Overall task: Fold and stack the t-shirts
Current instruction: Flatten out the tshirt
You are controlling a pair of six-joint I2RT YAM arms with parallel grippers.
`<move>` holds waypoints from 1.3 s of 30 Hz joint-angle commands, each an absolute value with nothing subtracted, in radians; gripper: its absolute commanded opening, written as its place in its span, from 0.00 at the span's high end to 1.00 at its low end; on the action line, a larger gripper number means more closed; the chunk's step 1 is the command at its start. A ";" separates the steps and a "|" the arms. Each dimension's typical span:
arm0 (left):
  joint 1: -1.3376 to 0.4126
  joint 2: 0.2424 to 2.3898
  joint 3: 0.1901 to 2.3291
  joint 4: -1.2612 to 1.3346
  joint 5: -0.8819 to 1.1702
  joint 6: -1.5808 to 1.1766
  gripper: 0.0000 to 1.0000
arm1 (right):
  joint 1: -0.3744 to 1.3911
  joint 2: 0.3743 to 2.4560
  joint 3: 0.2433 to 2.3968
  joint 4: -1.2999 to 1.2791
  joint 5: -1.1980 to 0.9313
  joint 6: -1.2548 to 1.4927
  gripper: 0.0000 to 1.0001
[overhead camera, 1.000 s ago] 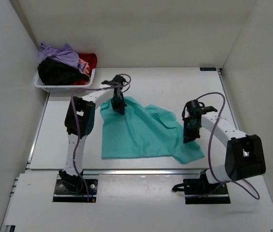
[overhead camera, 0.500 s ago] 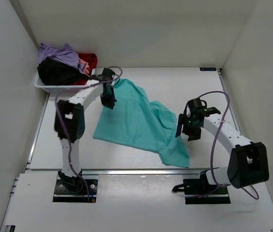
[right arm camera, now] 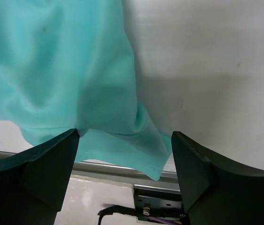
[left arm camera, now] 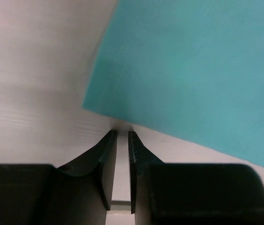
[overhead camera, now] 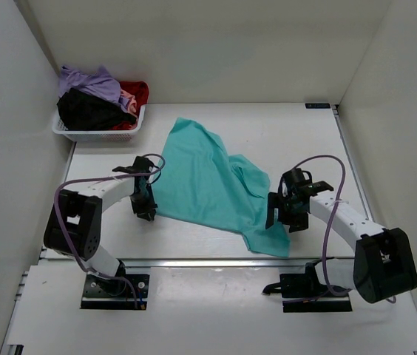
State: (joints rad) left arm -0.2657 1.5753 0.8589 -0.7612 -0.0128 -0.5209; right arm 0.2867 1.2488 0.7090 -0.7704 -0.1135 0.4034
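Five shirts were counted: teal shirt [overhead camera: 201, 185], purple shirt [overhead camera: 90, 80], black shirt [overhead camera: 86, 111], red shirt [overhead camera: 139, 92], pink shirt [overhead camera: 126, 98]. One basket [overhead camera: 97, 134] was counted, far left. Two grippers were counted: left gripper [overhead camera: 144, 209], right gripper [overhead camera: 282, 214].

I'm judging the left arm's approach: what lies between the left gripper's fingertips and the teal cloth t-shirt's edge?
Only a narrow strip of bare white table, in the left wrist view; the left gripper sits just short of the teal cloth t-shirt.

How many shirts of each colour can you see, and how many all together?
Teal t-shirt: 1
Purple t-shirt: 1
Black t-shirt: 1
Red t-shirt: 1
Pink t-shirt: 1
Total: 5
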 commanded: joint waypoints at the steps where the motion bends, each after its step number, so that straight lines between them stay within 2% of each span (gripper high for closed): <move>1: -0.281 1.511 0.857 -0.637 -0.070 -0.581 0.71 | 0.285 1.192 0.669 -0.747 -0.072 0.423 0.20; 6: -0.267 1.493 0.885 -0.658 -0.057 -0.620 0.68 | 0.245 1.137 0.624 -0.742 -0.094 0.423 0.18; 9: -0.276 1.467 0.881 -0.684 -0.084 -0.638 0.63 | 0.246 1.132 0.627 -0.738 -0.092 0.422 0.18; 13: -0.261 1.451 0.873 -0.718 -0.106 -0.683 0.66 | 0.241 1.134 0.626 -0.733 -0.103 0.416 0.18; 15: -0.247 1.428 0.851 -0.700 -0.098 -0.689 0.61 | 0.236 1.135 0.626 -0.733 -0.104 0.422 0.18; 16: -0.235 1.410 0.845 -0.684 -0.095 -0.692 0.44 | 0.233 1.131 0.623 -0.735 -0.106 0.426 0.18; 17: -0.229 1.388 0.839 -0.655 -0.094 -0.692 0.35 | 0.227 1.132 0.626 -0.738 -0.104 0.420 0.18; 18: -0.207 1.381 0.833 -0.637 -0.087 -0.692 0.19 | 0.229 1.131 0.627 -0.738 -0.103 0.419 0.18; 19: -0.210 1.384 0.830 -0.634 -0.081 -0.689 0.13 | 0.233 1.138 0.626 -0.738 -0.103 0.422 0.18; 21: -0.198 1.410 0.828 -0.621 -0.074 -0.680 0.13 | 0.229 1.124 0.626 -0.745 -0.098 0.423 0.16; 27: -0.224 1.500 0.779 -0.571 -0.071 -0.684 0.23 | 0.232 1.137 0.632 -0.767 -0.092 0.452 0.15; 32: -0.252 1.545 0.752 -0.523 -0.054 -0.704 0.33 | 0.314 1.207 0.664 -0.827 -0.035 0.538 0.15; 33: -0.253 1.554 0.750 -0.517 -0.057 -0.709 0.38 | 0.340 1.232 0.664 -0.837 -0.031 0.546 0.15; 34: -0.261 1.558 0.749 -0.508 -0.046 -0.697 0.47 | 0.375 1.255 0.670 -0.836 -0.035 0.566 0.14; 36: -0.261 1.565 0.744 -0.503 -0.040 -0.700 0.56 | 0.411 1.291 0.669 -0.830 -0.026 0.589 0.15; 38: -0.261 1.559 0.744 -0.485 -0.022 -0.695 0.61 | 0.434 1.314 0.657 -0.818 -0.037 0.617 0.15; 39: -0.259 1.555 0.744 -0.486 -0.006 -0.690 0.72 | 0.434 1.328 0.644 -0.801 -0.057 0.614 0.14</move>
